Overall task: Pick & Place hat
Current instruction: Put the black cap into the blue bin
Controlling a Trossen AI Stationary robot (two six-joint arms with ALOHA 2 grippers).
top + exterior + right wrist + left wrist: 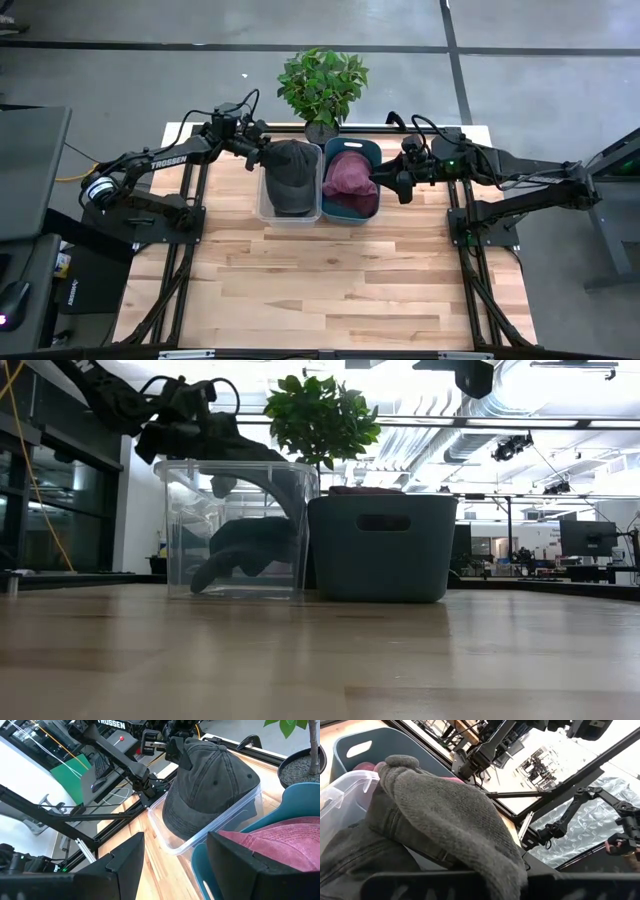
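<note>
The grey hat [291,175] sits over the clear bin [266,208], pinched at its back edge by the closed left gripper [262,152]. The right gripper [392,181], fingers spread and holding nothing, hovers beside the teal bin [351,146], the maroon hat [347,174] inside lying just ahead of it.

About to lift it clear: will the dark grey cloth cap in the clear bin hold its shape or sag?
Dark grey cloth cap probably sags: it droops into the clear plastic bin below the left gripper. Likely light.
</note>
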